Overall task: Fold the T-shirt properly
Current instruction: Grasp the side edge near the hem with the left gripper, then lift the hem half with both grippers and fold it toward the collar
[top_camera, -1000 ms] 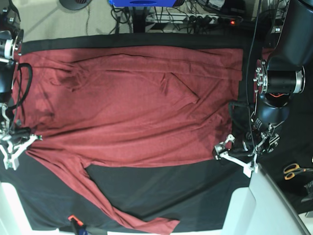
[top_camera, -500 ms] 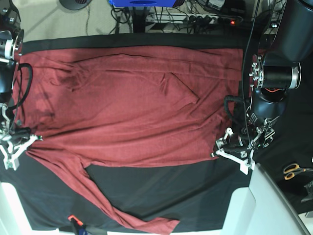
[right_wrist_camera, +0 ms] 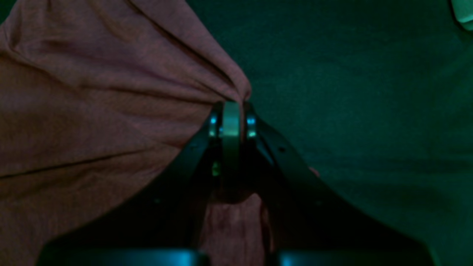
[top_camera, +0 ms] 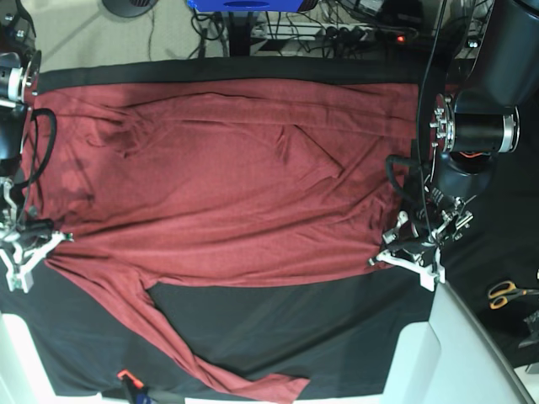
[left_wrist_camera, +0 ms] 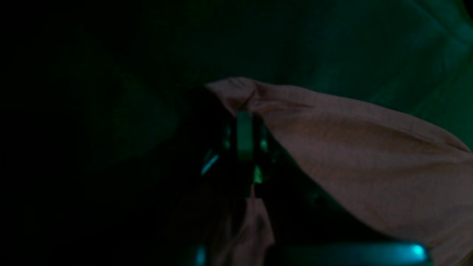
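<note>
We see a desk [top_camera: 278, 328] draped in a black cloth, with pale floor and a tangle of cables along the top of the frame. The T-shirt [top_camera: 227, 185] lies spread flat across most of the desk, filling the upper and middle part of the base view, and one long sleeve [top_camera: 202, 353] trails down toward the lower centre edge. At the far left, the right gripper [top_camera: 32, 244] sits on the shirt's lower left corner; in its wrist view the fingers [right_wrist_camera: 231, 122] are pressed together with a pinch of red fabric gathered between them. At the right of the frame, the left gripper [top_camera: 396, 252] rests on the shirt's lower right corner, and its dim wrist view shows the fingers [left_wrist_camera: 244, 136] closed on a fold of cloth. A pair of scissors [top_camera: 508, 293] with yellow handles lies at the far right edge.
</note>
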Controlling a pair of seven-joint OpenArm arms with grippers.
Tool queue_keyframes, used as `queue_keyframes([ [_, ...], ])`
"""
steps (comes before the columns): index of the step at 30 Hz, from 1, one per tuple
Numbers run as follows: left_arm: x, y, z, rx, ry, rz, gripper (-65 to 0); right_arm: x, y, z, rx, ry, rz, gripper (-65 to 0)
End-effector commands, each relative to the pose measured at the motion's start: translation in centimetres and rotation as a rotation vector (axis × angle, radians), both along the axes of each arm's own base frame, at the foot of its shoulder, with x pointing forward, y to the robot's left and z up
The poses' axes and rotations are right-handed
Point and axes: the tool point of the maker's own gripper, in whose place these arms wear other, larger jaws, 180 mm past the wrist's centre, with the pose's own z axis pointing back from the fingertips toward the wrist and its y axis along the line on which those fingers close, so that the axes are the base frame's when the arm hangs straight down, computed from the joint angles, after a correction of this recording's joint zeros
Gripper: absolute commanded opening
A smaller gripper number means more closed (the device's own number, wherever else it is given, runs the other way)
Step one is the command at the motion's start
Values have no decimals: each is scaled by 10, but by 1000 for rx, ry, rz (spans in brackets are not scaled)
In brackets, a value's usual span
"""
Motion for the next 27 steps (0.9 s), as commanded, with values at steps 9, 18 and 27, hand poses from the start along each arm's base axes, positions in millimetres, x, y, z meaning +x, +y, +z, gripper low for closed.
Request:
queue_keyframes([
  [9,41,7,54,40,-71,-75,-650,26,-8,32,-13,-137,-7,-650],
  [18,58,-6,90,46,-122,-150,-650,29,-8,35,-18,-156,-2,-650],
  [27,40,-13,84,65,-136,-191,-650,34,-7,45,-21,-259,5,-650],
])
